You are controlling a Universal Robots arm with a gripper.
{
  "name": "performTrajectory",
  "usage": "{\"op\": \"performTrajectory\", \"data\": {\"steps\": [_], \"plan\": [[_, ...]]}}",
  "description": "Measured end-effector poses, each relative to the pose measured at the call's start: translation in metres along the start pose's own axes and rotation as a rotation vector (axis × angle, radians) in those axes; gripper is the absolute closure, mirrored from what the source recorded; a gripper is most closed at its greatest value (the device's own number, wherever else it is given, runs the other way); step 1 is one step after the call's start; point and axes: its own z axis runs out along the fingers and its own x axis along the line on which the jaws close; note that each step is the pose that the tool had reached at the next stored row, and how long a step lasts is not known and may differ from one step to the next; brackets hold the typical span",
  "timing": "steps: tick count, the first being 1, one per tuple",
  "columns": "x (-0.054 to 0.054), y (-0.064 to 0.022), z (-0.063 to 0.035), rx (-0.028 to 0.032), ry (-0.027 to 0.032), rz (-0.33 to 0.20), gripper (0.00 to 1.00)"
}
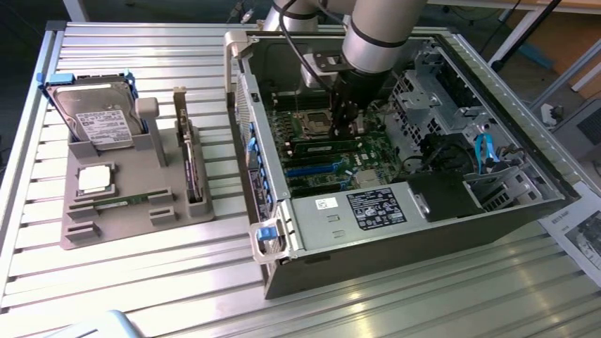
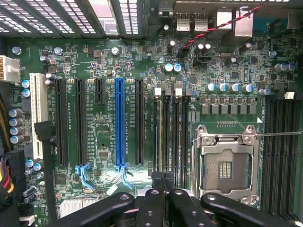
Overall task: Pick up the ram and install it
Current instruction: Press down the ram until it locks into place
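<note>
One ram point(image 1: 324, 146) seated — jaws closed above it.

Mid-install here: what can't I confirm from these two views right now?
- Grip: in the wrist view the claw is shut, but its own fingers hide whether it holds the ram or only presses on it.
- Seating: in the exterior view the ram is partly behind the arm, and the slot latches are too small.
- Second ram on the tray: markings too small.
</note>
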Motion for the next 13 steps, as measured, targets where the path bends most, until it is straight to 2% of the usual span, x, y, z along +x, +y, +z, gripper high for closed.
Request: {"op": "performTrajectory", "data": {"steps": [3, 13], "plan": [[0.0002, 0.0008, 0.004, 0.0, 0.0, 0.0, 0.9], [0.0003, 0.0009, 0.006, 0.0, 0.0, 0.0, 0.9]]}}
